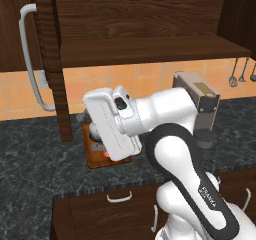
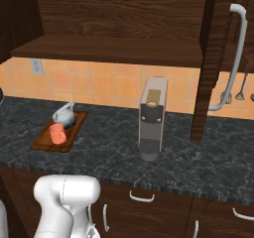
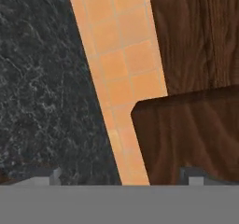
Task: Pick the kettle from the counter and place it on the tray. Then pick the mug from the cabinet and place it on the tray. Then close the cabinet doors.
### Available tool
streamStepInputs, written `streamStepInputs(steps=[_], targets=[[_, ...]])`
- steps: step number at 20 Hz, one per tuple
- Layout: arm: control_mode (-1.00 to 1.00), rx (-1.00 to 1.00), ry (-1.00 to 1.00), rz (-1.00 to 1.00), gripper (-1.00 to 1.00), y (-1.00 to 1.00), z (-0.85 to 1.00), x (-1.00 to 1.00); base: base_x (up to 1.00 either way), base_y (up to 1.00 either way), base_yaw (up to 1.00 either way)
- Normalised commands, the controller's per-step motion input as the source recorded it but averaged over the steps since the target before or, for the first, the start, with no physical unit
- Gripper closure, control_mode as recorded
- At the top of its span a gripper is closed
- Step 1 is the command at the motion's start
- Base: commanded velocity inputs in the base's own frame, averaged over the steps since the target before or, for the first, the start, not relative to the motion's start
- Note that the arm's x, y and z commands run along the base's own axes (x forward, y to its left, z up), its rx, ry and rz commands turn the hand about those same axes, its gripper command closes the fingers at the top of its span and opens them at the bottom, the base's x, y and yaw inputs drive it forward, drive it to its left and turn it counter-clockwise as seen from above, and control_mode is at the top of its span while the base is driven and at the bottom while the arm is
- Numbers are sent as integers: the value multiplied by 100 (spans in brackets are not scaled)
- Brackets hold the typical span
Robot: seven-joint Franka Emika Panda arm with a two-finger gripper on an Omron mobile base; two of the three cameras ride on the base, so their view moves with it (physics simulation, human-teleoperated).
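kettle point(image 2: 64, 114) and mug point(image 2: 57, 133) on tray point(image 2: 43, 142)

White glossy arm point(image 1: 170, 134) with rounded, tube-like links and black bands at the joints. Black curved strip down the lower link with small white "FRANKA" lettering. Flat white boxy hand section point(image 1: 111, 124) with a small dark camera window. Tool point(image 3: 123, 176) tips small, light grey, squared.

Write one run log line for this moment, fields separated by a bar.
kettle on tray | mug on tray | cabinet doors open | gripper open, empty
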Motion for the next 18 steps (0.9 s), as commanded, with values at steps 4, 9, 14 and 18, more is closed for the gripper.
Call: streamStepInputs(steps=[4,9,14,18], targets=[[-100,0,-26,0,-100,43,33,-45,0,0,0],[-100,2,-7,0,-100,58,7,-17,0,0,0],[-100,0,-8,0,-100,5,18,-55,0,0,0],[-100,0,-4,-5,-100,-1,21,-74,0,0,0]])
